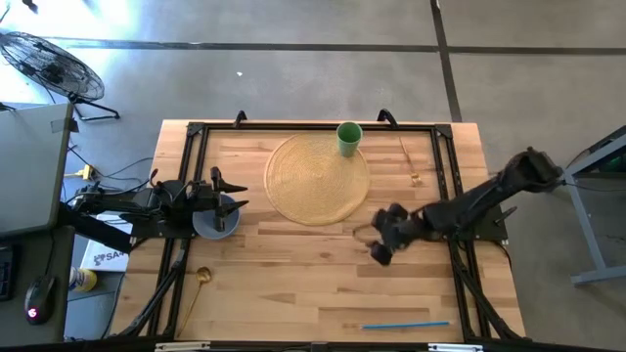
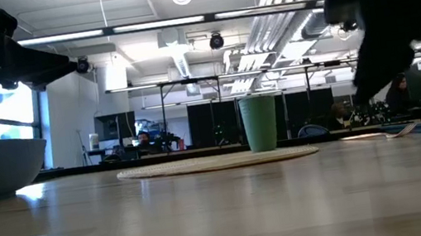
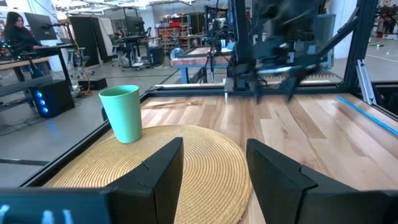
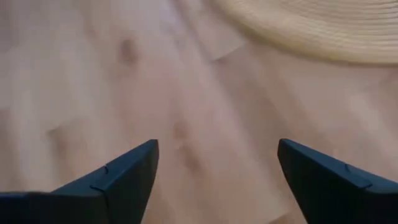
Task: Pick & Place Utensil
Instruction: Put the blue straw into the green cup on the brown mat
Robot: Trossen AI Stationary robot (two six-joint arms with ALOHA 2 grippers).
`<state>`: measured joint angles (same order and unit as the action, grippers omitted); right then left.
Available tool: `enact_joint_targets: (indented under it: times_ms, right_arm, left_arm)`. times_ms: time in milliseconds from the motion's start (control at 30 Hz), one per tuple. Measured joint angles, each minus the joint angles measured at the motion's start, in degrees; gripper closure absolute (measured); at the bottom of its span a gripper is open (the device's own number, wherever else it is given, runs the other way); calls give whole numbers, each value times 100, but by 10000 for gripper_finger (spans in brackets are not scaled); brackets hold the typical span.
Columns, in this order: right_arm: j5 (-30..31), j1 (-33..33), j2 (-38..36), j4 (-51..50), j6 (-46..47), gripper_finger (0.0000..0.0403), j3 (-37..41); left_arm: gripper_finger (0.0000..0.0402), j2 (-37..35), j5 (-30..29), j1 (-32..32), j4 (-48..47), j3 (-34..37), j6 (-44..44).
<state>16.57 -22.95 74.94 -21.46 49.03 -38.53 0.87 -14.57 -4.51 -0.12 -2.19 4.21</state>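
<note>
Both six-joint arms are showing dark, matte, blocky casings. The left gripper (image 3: 211,177) and right gripper (image 4: 217,180) are each presenting two flat, wedge-shaped black fingers (image 4: 124,177).

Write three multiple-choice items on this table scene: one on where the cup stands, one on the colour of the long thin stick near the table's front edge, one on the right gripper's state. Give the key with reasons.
1. Where does the cup stand?
A. On the round woven mat's far edge
B. Inside the bowl
C. On the bare wood by the stick

2. What colour is the stick?
A. Red
B. Blue
C. Yellow

3. What is the right gripper doing?
A. Clamped on the cup
B. Holding the bowl
C. Open over bare wood, empty

Key: 1 A, the cup sits on the mat. 2 B, the stick is blue. 3 C, the right gripper shows only wood between its fingers.
</note>
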Motion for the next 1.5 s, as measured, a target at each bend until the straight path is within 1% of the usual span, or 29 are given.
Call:
enact_joint_targets:
  times_ms: [67,167,233,333,400,467,533,600,767,900,1000,1100,1167,1333,1500]
  right_arm:
    - [71,-450,258,-420,399,98,-453]
    - [81,-1076,830,-1032,758,119,-1234]
    - [21,-1445,1268,-1455,777,134,-1766]
    - [-315,-1912,1939,-1972,588,157,-2379]
    - [-583,-2129,2308,-2047,690,171,-2718]
    - [-822,-2262,2594,-2028,1061,185,-2991]
    - [-1012,-2346,2871,-2048,1338,198,-3180]
    - [-1106,-2409,3109,-2073,1390,210,-3349]
    - [-1222,-2561,3485,-1993,1408,240,-3641]
    - [-1324,-2679,3547,-1684,1416,262,-3711]
    - [-1064,-2791,3545,-1440,1346,276,-3710]
    - [-597,-2935,3605,-1259,889,288,-3712]
    - [-488,-3013,3730,-1246,743,298,-3711]
    - [-683,-3089,4067,-906,766,325,-3706]
    - [-698,-3023,4194,-957,625,347,-3732]
  left_arm:
    - [229,0,-2,-2,0,2,0]
    - [229,1,0,-1,0,1,0]
    - [229,0,0,-2,0,2,0]
    - [229,1,-2,0,0,0,0]
    - [229,1,-2,-2,0,0,0]
    - [229,0,0,0,0,0,0]
    - [229,0,-1,-1,0,1,0]
    - [229,2,-1,-1,0,0,0]
    - [229,1,-2,-2,0,2,0]
    - [229,1,-2,-2,0,2,0]
    - [229,1,-2,-2,0,0,0]
    - [229,1,-2,0,0,0,-2]
    - [229,0,-2,-1,0,0,0]
    - [229,0,-2,-1,0,2,0]
    - [229,2,-2,0,0,0,0]
